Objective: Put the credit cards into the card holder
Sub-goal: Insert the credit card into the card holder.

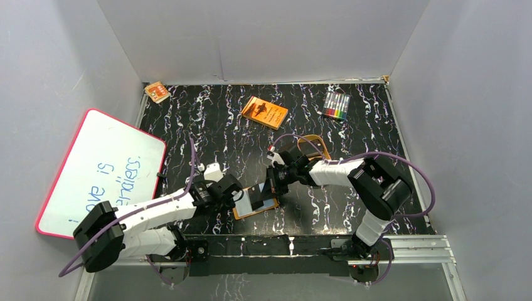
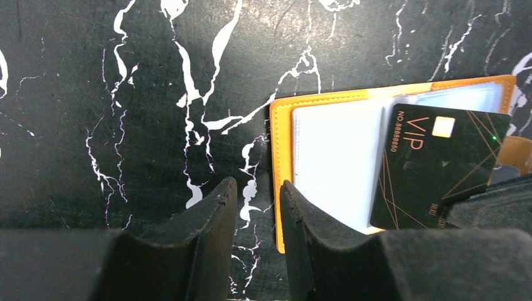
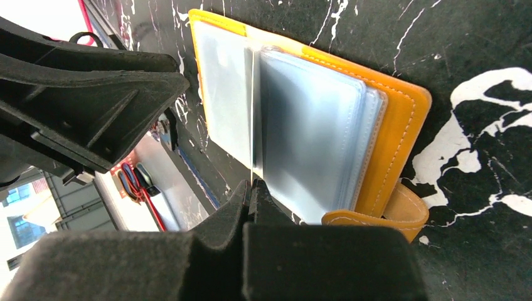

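Note:
The card holder (image 1: 251, 213) lies open on the black marbled table near the front, orange cover down and pale pockets up. My right gripper (image 1: 274, 188) is shut on a black credit card (image 1: 258, 195) with gold "VIP" print (image 2: 433, 163), holding it over the open pockets. In the right wrist view the card (image 3: 253, 125) shows edge-on, standing between the plastic sleeves of the holder (image 3: 401, 125), pinched at my right gripper (image 3: 251, 185). My left gripper (image 2: 257, 188) is slightly open and empty at the holder's left edge (image 2: 280, 157), one finger over the orange rim. Another dark card shows in the oval tray behind my right arm.
A pink-framed whiteboard (image 1: 100, 169) leans at the left. An orange book (image 1: 265, 112), a marker pack (image 1: 336, 105) and a small orange item (image 1: 157, 92) lie at the back. A tan oval tray (image 1: 312, 145) sits behind the right arm. Grey walls enclose the table.

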`<state>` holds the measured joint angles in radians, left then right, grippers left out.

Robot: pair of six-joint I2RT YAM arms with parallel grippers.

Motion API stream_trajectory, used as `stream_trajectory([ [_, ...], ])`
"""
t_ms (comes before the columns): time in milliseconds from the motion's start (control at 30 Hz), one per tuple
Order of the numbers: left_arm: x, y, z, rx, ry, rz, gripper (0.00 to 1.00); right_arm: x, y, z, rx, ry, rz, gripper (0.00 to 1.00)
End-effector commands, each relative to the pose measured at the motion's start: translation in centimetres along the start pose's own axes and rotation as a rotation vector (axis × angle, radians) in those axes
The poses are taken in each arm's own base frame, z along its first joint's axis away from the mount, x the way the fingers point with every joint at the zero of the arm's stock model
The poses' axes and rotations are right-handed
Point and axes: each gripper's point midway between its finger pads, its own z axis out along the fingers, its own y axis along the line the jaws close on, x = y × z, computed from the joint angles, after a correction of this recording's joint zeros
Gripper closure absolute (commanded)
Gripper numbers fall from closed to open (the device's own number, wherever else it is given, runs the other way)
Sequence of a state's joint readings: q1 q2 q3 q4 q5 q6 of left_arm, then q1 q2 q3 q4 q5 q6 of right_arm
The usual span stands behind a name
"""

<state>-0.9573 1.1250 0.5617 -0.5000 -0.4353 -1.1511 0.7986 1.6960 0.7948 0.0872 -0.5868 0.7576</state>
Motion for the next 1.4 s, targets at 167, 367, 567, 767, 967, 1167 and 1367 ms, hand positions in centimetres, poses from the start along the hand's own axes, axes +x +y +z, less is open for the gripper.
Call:
stream_trajectory([
  [167,1.2,1.5,1.2,-0.075,0.036,-0.017,0.75,0.0,0.8,0.7,-0.048,0.009,-0.014,1.0],
  [367,1.7,1.5,1.5,-0.07,0.054,-0.019,0.8,0.3,0.5,1.1,-0.044,0.018,-0.011,1.0],
  [567,1.8,1.6,1.6,-0.073,0.061,-0.019,0.82,0.7,0.1,1.5,-0.042,0.022,0.0,1.0],
  [767,1.9,1.6,1.7,-0.072,0.066,-0.022,0.85,0.9,-0.1,1.7,-0.055,0.004,0.038,1.0],
  [967,2.1,1.5,1.8,-0.066,0.074,-0.021,0.87,1.1,0.3,2.2,-0.077,0.015,0.043,1.0],
  [1167,2.3,1.3,1.9,-0.057,0.081,-0.025,0.89,1.1,0.6,2.8,-0.089,0.025,0.043,1.0],
  [1367,2.4,1.3,1.9,-0.05,0.086,-0.032,0.9,1.1,0.9,3.4,-0.098,0.031,0.067,1.0],
])
